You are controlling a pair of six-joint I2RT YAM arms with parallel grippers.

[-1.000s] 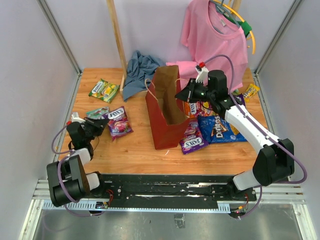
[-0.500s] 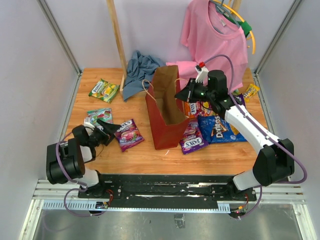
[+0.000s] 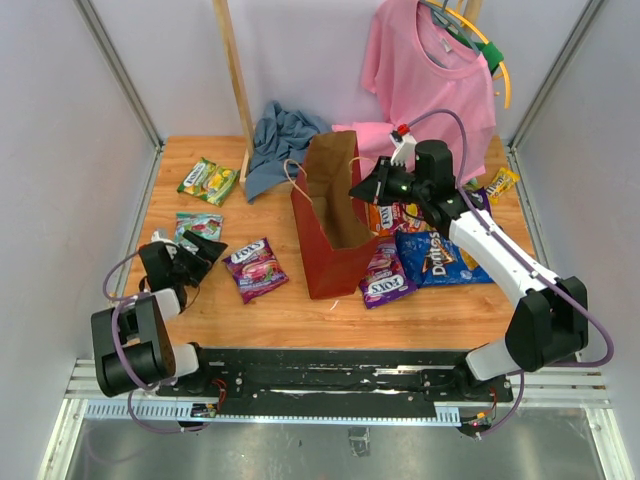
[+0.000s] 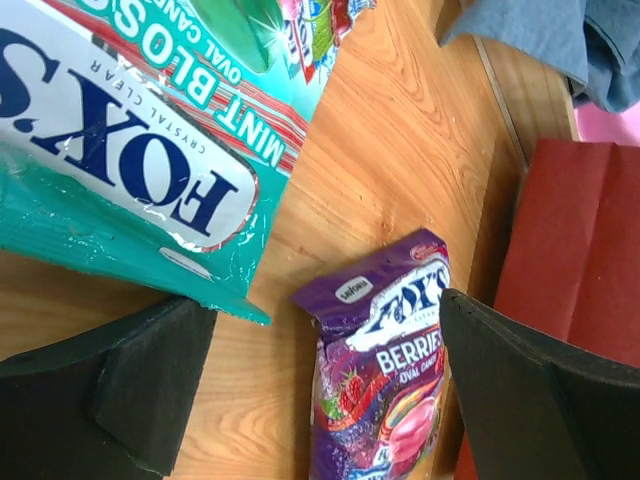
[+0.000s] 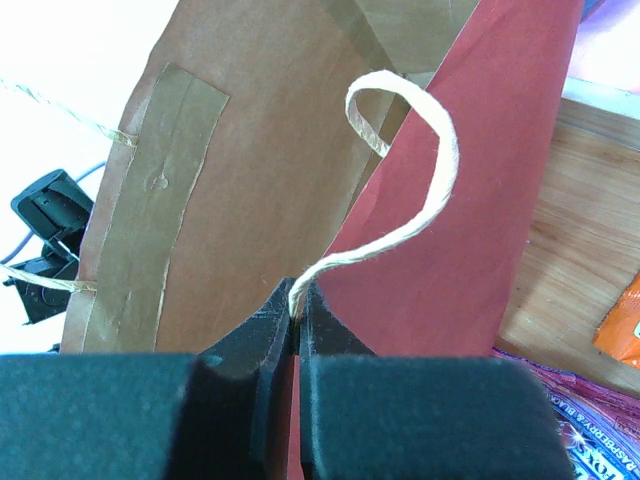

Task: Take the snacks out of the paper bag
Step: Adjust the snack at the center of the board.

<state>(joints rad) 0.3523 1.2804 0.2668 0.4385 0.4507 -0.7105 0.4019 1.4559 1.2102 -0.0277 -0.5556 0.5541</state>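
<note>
Right side: my right gripper is pressed together on the loop of the paper bag's twine handle. The bag stands upright on the table, mouth open.

Left side: my left gripper is spread wide and holds nothing. A purple candy packet lies just ahead of it and a teal mint packet beside it. A blue chip bag lies to the right of the bag.

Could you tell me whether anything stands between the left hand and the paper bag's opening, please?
Only the purple Fox's packet lies flat on the table between the open left hand and the paper bag. The bag's red side faces that hand; its mouth opens upward, twine handle pinched by the right hand.
</note>
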